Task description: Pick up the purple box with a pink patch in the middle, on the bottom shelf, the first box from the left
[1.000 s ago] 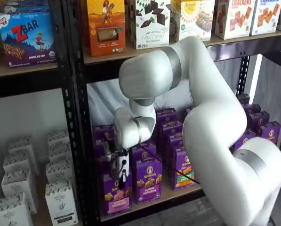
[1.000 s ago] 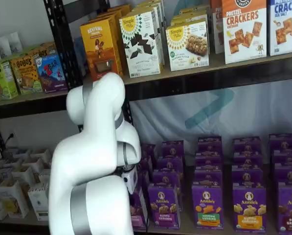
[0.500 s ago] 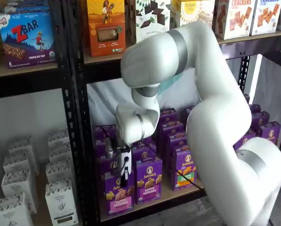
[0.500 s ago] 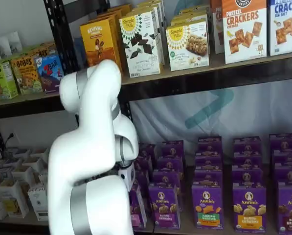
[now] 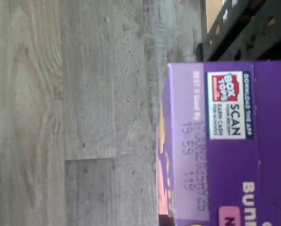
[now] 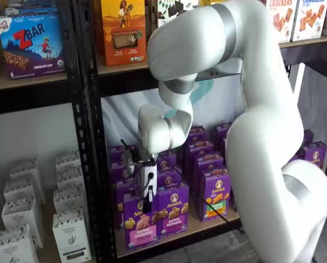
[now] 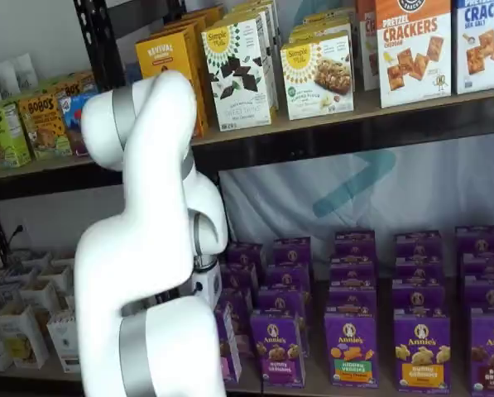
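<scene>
Wrist view: rectangular glossy purple box (image 5: 234, 141), grey wood-grain floor (image 5: 74, 113).

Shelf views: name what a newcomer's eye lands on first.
The big white arm fills the front in both shelf views, its gripper shut on the purple box at the bottom shelf's front corner. Behind stand rows of matching purple cartons, with bright snack boxes on the board above.

Grey wood-plank floor (image 5: 84, 113), black rack posts (image 6: 86, 137)
</scene>
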